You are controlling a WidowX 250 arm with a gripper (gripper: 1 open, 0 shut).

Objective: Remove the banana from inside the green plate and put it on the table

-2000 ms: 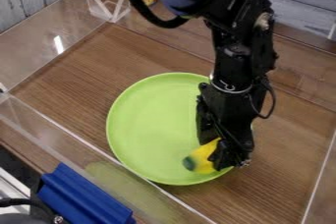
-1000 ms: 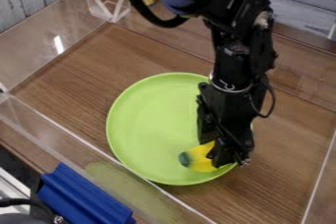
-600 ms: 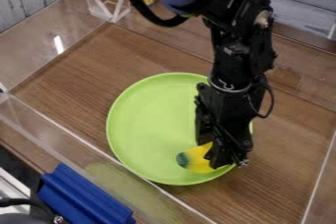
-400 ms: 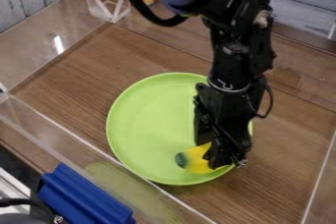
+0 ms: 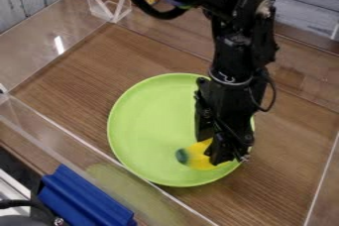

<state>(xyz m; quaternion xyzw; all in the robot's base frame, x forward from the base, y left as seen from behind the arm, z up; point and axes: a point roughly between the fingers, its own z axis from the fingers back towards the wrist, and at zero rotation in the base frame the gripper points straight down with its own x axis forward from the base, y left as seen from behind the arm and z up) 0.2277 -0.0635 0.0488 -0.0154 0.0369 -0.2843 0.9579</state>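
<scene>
The green plate looks like smooth plastic in a flat lime tone with a soft, even sheen and a slightly raised rim. Inside the plate, near its lower right rim, the banana appears as smooth yellow plastic with a dark green tip, faintly glossy. Under the plate, the table shows brown wood grain in fine straight lines, matt. Around the table's edges stand clear acrylic walls, glossy and catching pale reflections. Above the banana, the gripper and arm look like black, mostly matt plastic or metal.
</scene>
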